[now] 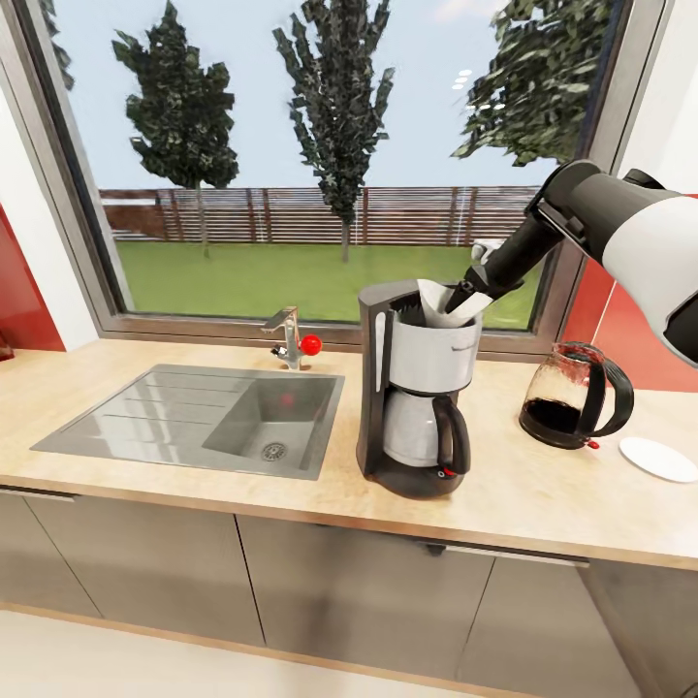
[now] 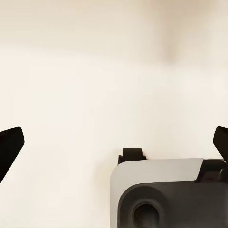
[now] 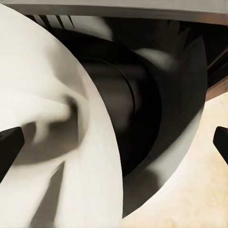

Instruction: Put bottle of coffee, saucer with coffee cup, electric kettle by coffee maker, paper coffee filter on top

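Head view: right gripper [image 1: 463,292] was at the top of the coffee maker [image 1: 415,388], w/ the white paper filter [image 1: 433,299] sitting in the open filter housing just under and beside its tip. Arm came in from the right, angled down-left, so the filter lay straight ahead along the gripper's axis; right arm was clearly the nearer one. Couldn't tell from here whether the fingers were pinching paper or apart. Kettle [image 1: 574,394] stood on the counter [image 1: 543,494] to the machine's right, saucer [image 1: 658,459] further right near the edge of view, the two apart. Sink [image 1: 199,417] to the machine's left.

Left wrist view: left gripper [image 2: 114,142] had its fingertips [image 2: 10,145] spread wide, nothing between them, facing a plain pale surface; part of the robot's own grey-white housing [image 2: 161,190] sat below.

Right wrist view: right fingertips [image 3: 9,142] stood well apart, not clamped on anything. Filter's white cone filled the near side, dark basket behind it. My read: filter looked seated or nearly so, and any next move would be backing out along the arm's own line w/o dragging the paper.
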{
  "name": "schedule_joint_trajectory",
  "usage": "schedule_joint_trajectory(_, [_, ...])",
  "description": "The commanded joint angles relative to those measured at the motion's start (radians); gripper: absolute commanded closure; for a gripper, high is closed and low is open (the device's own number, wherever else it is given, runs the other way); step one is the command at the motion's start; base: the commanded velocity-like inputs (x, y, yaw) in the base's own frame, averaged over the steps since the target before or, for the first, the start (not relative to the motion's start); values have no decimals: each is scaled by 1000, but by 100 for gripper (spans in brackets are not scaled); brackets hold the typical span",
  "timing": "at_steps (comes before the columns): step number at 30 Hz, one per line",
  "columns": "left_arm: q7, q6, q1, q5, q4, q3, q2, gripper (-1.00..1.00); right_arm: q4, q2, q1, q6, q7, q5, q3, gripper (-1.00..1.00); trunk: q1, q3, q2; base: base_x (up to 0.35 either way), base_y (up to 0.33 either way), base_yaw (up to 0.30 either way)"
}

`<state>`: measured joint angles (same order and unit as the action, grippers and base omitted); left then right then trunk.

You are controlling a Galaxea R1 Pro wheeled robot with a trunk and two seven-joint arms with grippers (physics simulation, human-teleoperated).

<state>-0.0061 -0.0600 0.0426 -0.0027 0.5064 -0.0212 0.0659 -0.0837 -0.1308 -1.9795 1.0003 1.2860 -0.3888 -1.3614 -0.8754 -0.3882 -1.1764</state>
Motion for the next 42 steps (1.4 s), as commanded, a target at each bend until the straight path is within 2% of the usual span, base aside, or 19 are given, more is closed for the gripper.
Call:
schedule_joint_trajectory(1, [-1, -1, 0, 0, 1, -2, 0, -100, -2, -1, -1, 6, 2, -7, -8, -100, 0, -1, -1, -126, 0, 0])
schedule_joint_trajectory(17, [0, -1, 0, 1, 1, -2, -1, -100, -4, -1, -1, 6, 3, -7, -8, -100, 0, 1, -1, -26, 0, 0])
schedule_joint_trajectory(39, [0, -1, 0, 1, 1, -2, -1, -100, -6, -6, -4, 6, 3, -7, -5, -100, 0, 32, -1, 0, 0, 0])
schedule_joint_trajectory(42, [0, -1, 0, 1, 1, -2, -1, -100, -7, -9, -9, 6, 20, -6, -4, -100, 0, 37, -1, 0, 0, 0])
